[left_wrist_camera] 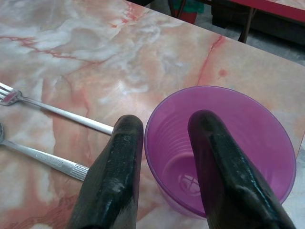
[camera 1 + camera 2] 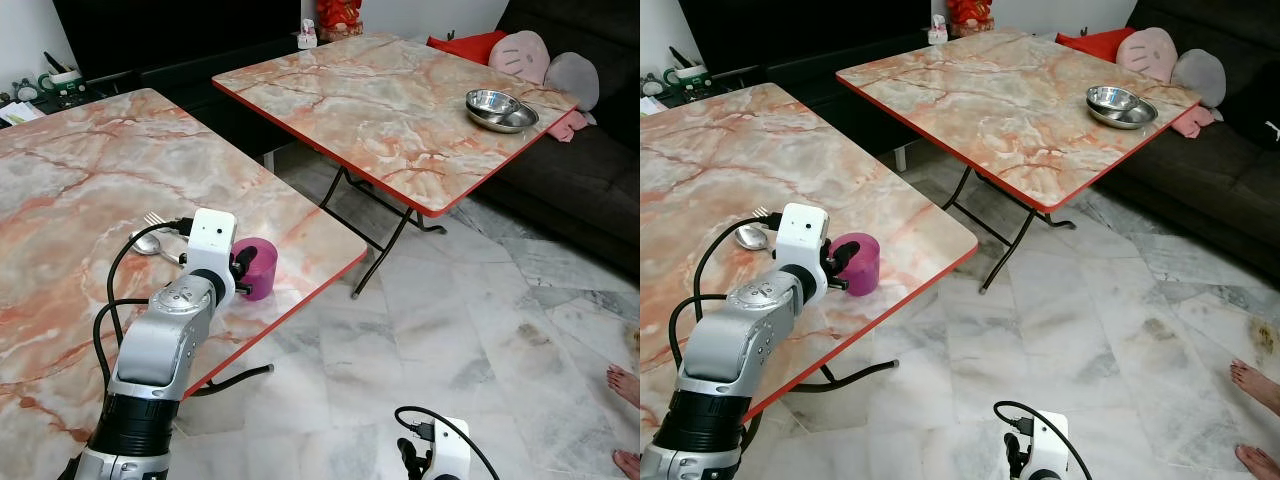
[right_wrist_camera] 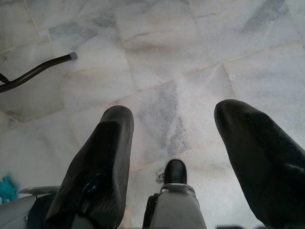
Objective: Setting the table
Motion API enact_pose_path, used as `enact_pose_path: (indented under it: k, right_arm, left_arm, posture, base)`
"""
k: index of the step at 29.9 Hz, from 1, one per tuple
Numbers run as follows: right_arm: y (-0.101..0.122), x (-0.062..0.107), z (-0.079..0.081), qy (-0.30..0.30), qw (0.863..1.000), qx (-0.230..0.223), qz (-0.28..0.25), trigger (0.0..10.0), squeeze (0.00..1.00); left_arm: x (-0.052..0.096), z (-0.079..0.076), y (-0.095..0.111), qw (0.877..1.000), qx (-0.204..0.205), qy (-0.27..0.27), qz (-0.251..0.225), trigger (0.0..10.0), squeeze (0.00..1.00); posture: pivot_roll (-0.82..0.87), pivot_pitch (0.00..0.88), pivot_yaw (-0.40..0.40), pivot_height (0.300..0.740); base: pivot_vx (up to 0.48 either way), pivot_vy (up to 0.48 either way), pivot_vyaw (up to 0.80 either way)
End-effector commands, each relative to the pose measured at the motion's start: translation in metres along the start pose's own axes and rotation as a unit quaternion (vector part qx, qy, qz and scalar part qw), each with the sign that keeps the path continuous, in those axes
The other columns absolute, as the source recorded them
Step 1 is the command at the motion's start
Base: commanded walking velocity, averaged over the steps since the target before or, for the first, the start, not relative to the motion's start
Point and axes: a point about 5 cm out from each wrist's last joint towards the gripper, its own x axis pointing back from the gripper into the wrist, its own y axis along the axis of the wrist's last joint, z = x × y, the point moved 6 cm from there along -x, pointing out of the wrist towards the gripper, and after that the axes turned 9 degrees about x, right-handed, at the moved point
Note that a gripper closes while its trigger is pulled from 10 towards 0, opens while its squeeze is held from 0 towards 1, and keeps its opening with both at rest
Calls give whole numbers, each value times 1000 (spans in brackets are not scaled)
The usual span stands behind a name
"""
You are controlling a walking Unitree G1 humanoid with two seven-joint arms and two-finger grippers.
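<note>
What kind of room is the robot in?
Probably a home's living and dining room: two marble-patterned folding tables, a dark sofa with cushions, and a fork, spoon and purple cup by its left hand.

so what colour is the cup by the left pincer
Translucent purple cup; the left wrist view shows it best.

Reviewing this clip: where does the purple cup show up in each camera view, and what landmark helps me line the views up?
Left eye view: purple cup near the near table's edge, at the left gripper.
Right eye view: same spot, lower left.
Left wrist view: lower right, one finger inside the rim, the other outside.
Right wrist view: not in it; marble floor.
Shared landmark: the fork beside the cup.
</note>
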Motion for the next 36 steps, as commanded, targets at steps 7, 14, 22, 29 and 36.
enact_pose_path:
  k: [7, 14, 22, 29, 36]
  right_arm:
    - [-1, 0, -2, -2, 1000, 3, 3, 10000, 0]
    - [-1, 0, -2, -1, 1000, 3, 2, 10000, 0]
    - [-1, 0, -1, 1, 1000, 4, 4, 10000, 0]
    - [-2, 0, 0, 2, 1000, 5, 5, 10000, 0]
    - [-2, 0, 0, 3, 1000, 7, 5, 10000, 0]
  left_arm:
    - [0, 0, 2, 1000, -5, 3, 2, 0, 0]
    - [0, -3, 1, 1000, -13, -6, 4, 0, 0]
    - [1, -4, 0, 999, -31, -9, 6, 0, 0]
    - [1, -2, 4, 1000, -25, -2, -5, 0, 0]
    - [5, -4, 35, 995, 31, -9, -93, 0, 0]
  posture:
    - [156, 0, -52, 740]
    - [157, 0, -52, 740]
    - [159, 0, -53, 740]
    - [157, 0, -54, 740]
    - [158, 0, -58, 740]
  base:
    - [0, 0, 0]
    - [0, 0, 0]
    - [0, 0, 0]
    - [0, 0, 0]
    - [0, 0, 0]
